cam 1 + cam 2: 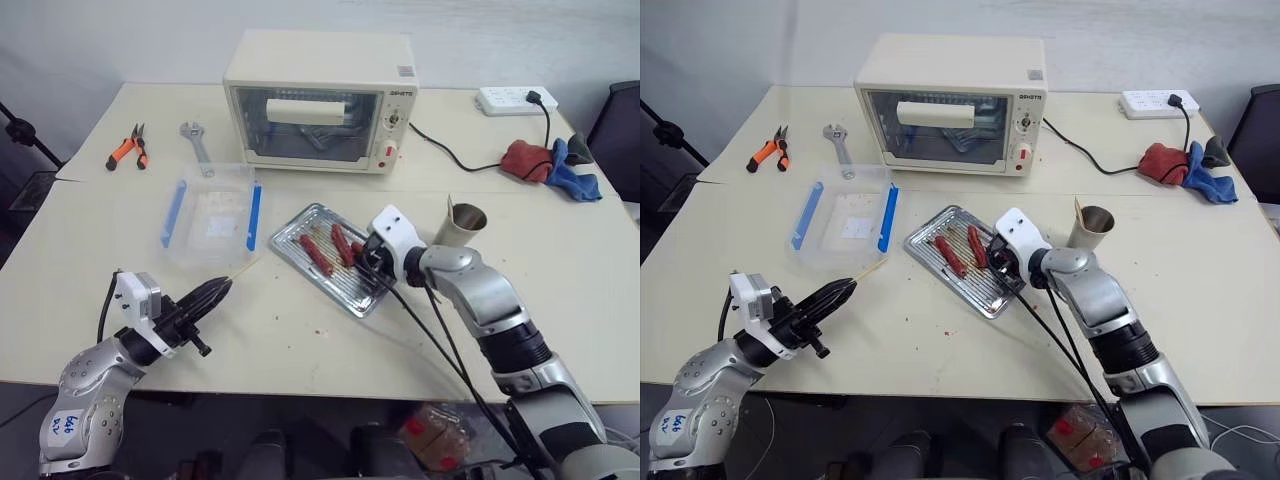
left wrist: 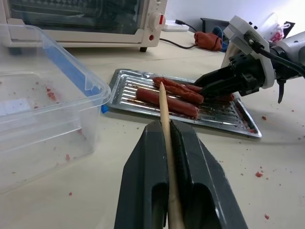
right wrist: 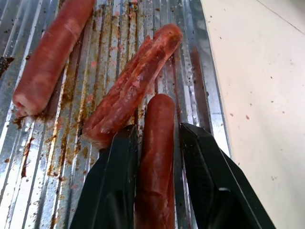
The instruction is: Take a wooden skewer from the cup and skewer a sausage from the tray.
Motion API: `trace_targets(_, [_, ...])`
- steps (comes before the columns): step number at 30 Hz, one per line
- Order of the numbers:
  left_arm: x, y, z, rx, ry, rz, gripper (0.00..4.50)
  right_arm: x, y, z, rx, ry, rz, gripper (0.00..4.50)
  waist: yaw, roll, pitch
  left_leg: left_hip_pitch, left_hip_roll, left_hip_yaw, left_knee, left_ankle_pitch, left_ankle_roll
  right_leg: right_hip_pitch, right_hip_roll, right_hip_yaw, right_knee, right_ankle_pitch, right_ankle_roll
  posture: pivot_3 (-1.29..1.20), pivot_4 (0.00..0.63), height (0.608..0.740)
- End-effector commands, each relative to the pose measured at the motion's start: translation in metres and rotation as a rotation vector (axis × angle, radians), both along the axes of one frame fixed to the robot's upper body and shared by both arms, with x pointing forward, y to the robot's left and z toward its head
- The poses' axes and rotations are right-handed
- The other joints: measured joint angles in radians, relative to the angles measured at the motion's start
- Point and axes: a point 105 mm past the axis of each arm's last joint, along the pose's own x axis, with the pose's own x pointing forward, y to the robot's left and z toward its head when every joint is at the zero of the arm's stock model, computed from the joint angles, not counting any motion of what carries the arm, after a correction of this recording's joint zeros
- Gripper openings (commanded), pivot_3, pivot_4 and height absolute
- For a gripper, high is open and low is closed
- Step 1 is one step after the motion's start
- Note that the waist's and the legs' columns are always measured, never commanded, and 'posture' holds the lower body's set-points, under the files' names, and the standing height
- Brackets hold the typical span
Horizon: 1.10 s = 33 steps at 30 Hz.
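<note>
Pale table, with a silver tray [image 1: 300, 222] of sausages near the middle.

One sausage [image 3: 156, 157] lies on the tray's ribbed floor between the two black fingers of the right gripper [image 3: 157, 138], which are partly open with a finger on each side; whether they squeeze it cannot be told. Two other sausages [image 3: 133, 86] lie just beside it. The left gripper [image 2: 164, 131] is closed tight on the wooden skewer [image 2: 164, 114], pointing toward the tray. The cup [image 1: 462, 222] stands beyond the right arm.
</note>
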Motion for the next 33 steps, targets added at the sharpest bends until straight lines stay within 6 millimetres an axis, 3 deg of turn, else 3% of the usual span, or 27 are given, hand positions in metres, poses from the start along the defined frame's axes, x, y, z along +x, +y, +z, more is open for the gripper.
trace_targets(1, [-0.001, -0.004, 0.010, 0.011, -0.050, -0.012, 0.00, 0.001, 0.005, 0.009, 0.011, -0.029, 0.051, 1.29, 0.000, 0.000, 0.000, 0.000, 0.000, 0.000, 0.000, 0.000, 0.000, 0.000, 0.000, 0.000, 0.000, 0.000, 0.000, 0.00, 0.150, 0.740])
trace_targets(5, [-0.001, -0.004, 0.011, 0.012, -0.051, -0.012, 0.00, 0.002, 0.003, 0.014, 0.023, -0.040, 0.063, 0.29, 0.000, 0.000, 0.000, 0.000, 0.000, 0.000, 0.000, 0.000, 0.000, 0.000, 0.000, 0.000, 0.000, 0.000, 0.000, 0.00, 0.150, 0.740])
trace_targets(10, [-0.002, -0.007, 0.012, 0.027, -0.058, -0.030, 0.00, -0.005, -0.003, 0.033, 0.013, -0.105, 0.123, 0.29, 0.001, 0.000, 0.000, 0.000, 0.000, 0.000, 0.000, 0.000, 0.000, 0.000, 0.000, 0.000, 0.000, 0.000, 0.000, 0.00, 0.150, 0.740])
trace_targets(15, [-0.007, -0.026, 0.017, 0.111, -0.077, -0.179, 0.00, -0.041, -0.003, 0.064, -0.060, -0.234, 0.425, 0.29, 0.003, 0.000, 0.000, 0.000, 0.000, 0.000, 0.000, 0.000, 0.000, 0.000, 0.000, 0.000, -0.001, 0.000, 0.000, 0.00, 0.150, 0.740])
trace_targets(18, [-0.014, -0.042, 0.020, 0.189, -0.076, -0.341, 0.00, -0.076, 0.001, 0.063, -0.115, -0.257, 0.701, 0.29, 0.003, -0.001, 0.001, 0.000, 0.000, 0.000, 0.000, 0.000, 0.000, 0.001, 0.000, 0.000, -0.002, 0.000, 0.000, 0.00, 0.150, 0.740])
trace_targets(22, [-0.021, -0.058, 0.021, 0.253, -0.070, -0.503, 0.00, -0.104, 0.003, 0.054, -0.115, -0.193, 0.886, 0.29, 0.000, -0.001, 0.001, 0.000, 0.000, 0.000, 0.000, 0.000, 0.000, 0.001, 0.001, 0.000, -0.002, 0.000, 0.000, 0.00, 0.150, 0.740])
trace_targets(33, [-0.019, -0.071, 0.026, 0.285, -0.074, -0.632, 0.00, -0.109, 0.011, 0.049, -0.119, -0.148, 0.902, 0.29, 0.003, -0.001, 0.001, 0.000, 0.001, 0.000, 0.000, 0.000, 0.000, 0.001, 0.000, 0.000, -0.002, 0.000, 0.000, 0.00, 0.150, 0.740])
